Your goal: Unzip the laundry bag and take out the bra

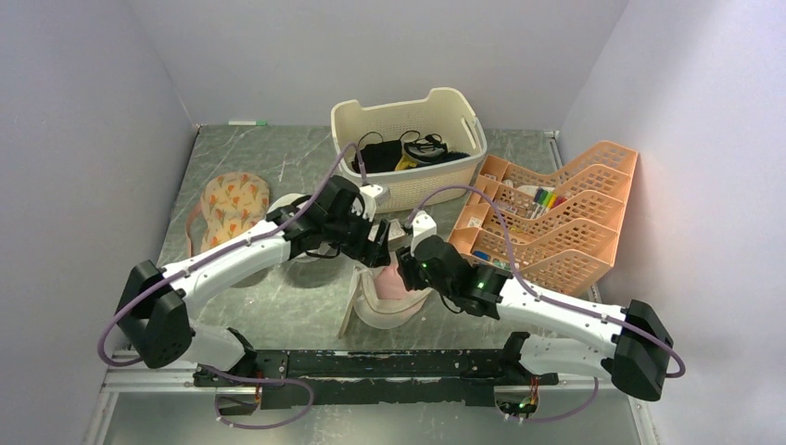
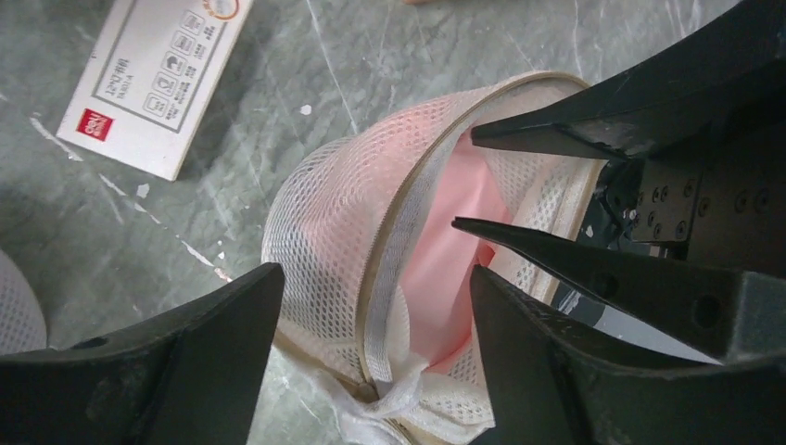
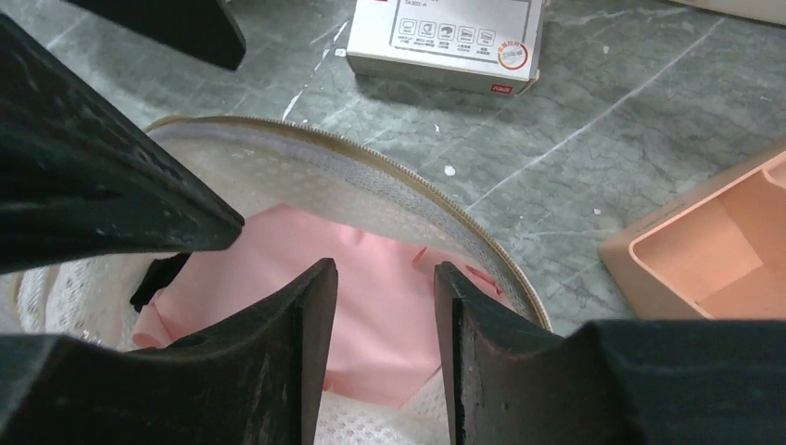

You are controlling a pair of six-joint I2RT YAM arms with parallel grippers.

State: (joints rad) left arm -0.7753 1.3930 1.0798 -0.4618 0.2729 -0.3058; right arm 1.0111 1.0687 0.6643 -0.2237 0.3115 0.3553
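The laundry bag (image 1: 382,313) lies at the table's middle, its zip open. In the left wrist view its white mesh wall (image 2: 324,222) gapes along the zip and the pink bra (image 2: 463,232) shows inside. My left gripper (image 2: 375,273) is open, one finger on each side of the mesh wall and the zip end. My right gripper (image 3: 385,269) is open with its tips still above the bag's opening, over the pink bra. In the top view both grippers, left (image 1: 378,243) and right (image 1: 408,255), meet over the bag.
A white box (image 3: 445,42) lies on the table beyond the bag. A cream basket (image 1: 408,139) stands at the back, an orange organizer (image 1: 556,218) at the right. A floral fabric piece (image 1: 232,199) and a plain white mesh bag (image 1: 289,206) lie at the left.
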